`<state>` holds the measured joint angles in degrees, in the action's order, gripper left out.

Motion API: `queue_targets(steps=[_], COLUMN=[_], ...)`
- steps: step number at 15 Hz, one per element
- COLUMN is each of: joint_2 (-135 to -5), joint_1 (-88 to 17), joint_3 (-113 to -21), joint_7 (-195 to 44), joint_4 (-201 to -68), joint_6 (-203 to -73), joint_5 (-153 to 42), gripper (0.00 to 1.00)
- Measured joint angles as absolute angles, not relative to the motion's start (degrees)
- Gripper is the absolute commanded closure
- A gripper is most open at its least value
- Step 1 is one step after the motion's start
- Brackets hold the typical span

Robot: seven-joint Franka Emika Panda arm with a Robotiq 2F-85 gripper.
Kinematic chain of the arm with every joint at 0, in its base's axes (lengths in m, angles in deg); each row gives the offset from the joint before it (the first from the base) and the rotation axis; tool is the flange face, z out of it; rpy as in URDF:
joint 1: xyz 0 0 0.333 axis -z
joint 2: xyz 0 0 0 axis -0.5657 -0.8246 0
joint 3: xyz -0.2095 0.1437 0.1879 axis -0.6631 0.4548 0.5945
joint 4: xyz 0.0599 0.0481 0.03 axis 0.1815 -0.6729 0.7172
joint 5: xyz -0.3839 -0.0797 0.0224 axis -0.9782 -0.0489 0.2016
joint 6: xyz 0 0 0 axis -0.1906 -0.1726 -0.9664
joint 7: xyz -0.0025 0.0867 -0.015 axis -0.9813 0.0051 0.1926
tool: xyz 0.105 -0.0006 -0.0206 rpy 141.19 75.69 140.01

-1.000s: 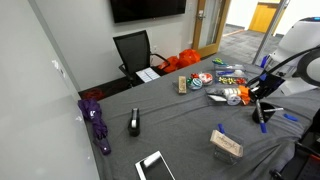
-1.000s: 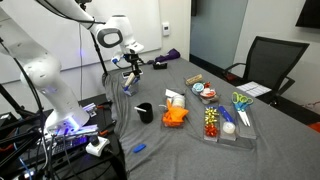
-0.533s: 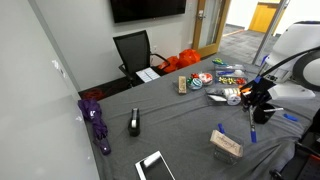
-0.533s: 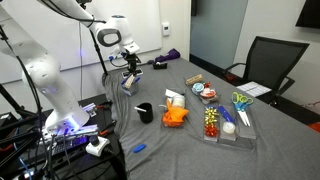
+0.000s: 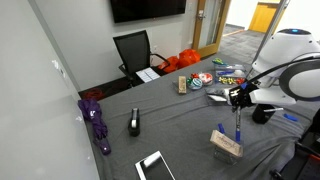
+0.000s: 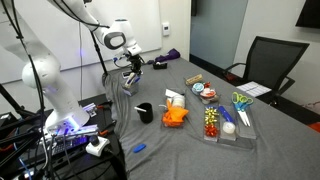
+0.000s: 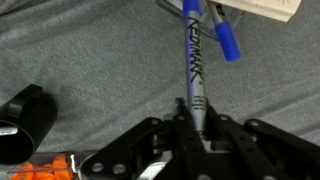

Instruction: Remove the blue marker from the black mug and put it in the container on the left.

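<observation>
My gripper (image 5: 238, 100) is shut on the blue marker (image 5: 238, 124), which hangs upright below it. In the wrist view the marker (image 7: 192, 55) runs from the jaws (image 7: 192, 112) towards the tan container (image 7: 268, 8) at the top right edge. The container (image 5: 226, 143) lies just below and beside the marker tip in an exterior view. The black mug (image 5: 262, 114) stands apart behind the gripper; it also shows in the wrist view (image 7: 24, 110) and in an exterior view (image 6: 146, 112). There the gripper (image 6: 128, 73) is up and away from the mug.
A second blue pen (image 7: 228, 40) stands tilted in the container. An upright black gadget (image 5: 134, 122), a white-edged tablet (image 5: 155, 165) and a purple object (image 5: 97, 120) lie further along the table. Orange items (image 6: 176, 116) and trays of supplies (image 6: 226, 120) stand near the mug.
My gripper has carried the blue marker away from the black mug and across to a spot above the near end of the tan container.
</observation>
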<state>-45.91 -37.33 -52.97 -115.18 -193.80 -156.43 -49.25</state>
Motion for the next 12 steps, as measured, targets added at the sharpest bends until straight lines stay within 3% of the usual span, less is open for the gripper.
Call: queue_targets(steps=[12], joint_2=[-53.1], joint_1=[-37.2], joint_3=[-53.9], joint_7=[-129.6], joint_4=[-191.8], joint_6=[-164.7], joint_5=[-66.6], gripper=[0.96])
